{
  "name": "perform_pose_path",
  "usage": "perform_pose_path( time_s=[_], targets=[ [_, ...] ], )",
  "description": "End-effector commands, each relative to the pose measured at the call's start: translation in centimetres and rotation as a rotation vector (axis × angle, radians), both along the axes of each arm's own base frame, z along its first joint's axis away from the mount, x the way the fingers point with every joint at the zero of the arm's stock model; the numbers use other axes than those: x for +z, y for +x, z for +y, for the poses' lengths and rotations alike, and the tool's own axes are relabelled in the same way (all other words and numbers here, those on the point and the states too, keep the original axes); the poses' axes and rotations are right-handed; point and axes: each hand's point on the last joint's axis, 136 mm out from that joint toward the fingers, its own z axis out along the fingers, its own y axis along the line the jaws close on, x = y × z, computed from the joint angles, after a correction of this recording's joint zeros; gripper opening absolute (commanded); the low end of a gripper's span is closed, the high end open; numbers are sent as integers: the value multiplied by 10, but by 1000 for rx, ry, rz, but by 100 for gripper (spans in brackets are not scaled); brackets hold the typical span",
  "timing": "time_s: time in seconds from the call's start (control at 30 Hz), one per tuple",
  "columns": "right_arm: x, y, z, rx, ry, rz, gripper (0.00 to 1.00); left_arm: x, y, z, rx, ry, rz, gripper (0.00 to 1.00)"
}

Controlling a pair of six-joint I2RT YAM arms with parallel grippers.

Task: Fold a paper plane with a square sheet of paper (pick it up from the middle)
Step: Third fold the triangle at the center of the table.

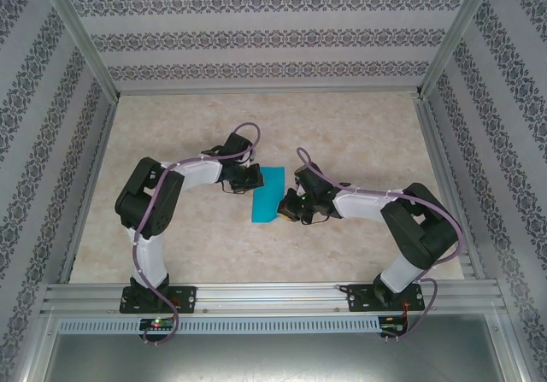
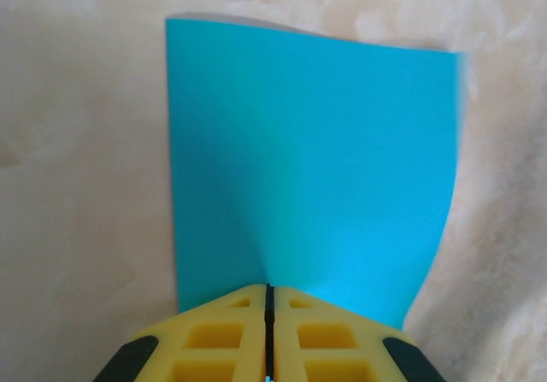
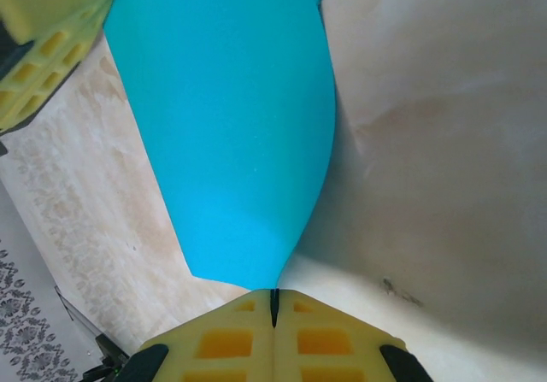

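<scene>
Right gripper (image 3: pixel 273 303) at bottom edge, yellow fingers (image 3: pixel 333 339) pressed together, pinching lower tip of square sheet of paper (image 3: pixel 231 134). Teal sheet rises away, bowed, right edge curving clear of beige marbled table (image 3: pixel 444 143). Left gripper (image 3: pixel 77 14) in top-left corner, touching sheet's far edge.

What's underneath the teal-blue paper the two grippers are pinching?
Around the thin teal-blue sheet of paper, the beige marbled tabletop shows, shadowed beside the sheet's curled edge. The patch directly beneath is covered, so nothing there can be checked.
</scene>
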Motion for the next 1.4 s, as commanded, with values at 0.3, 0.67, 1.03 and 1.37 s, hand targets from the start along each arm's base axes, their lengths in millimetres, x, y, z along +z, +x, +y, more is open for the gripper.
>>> perform_pose_path(
  time_s=[0.3,0.67,1.03,1.37],
  targets=[
    [14,30,37,10,104,-64,1,-32,-25,20,-26,101,118,9],
    [13,47,51,4,124,-104,1,-13,-17,12,-41,71,92,9],
    [7,52,54,3,124,-107,1,19,8,8,-14,-14,-44,11],
    [1,55,54,-13,134,-101,1,-10,0,10,-2,-4,30,8]
  ],
)
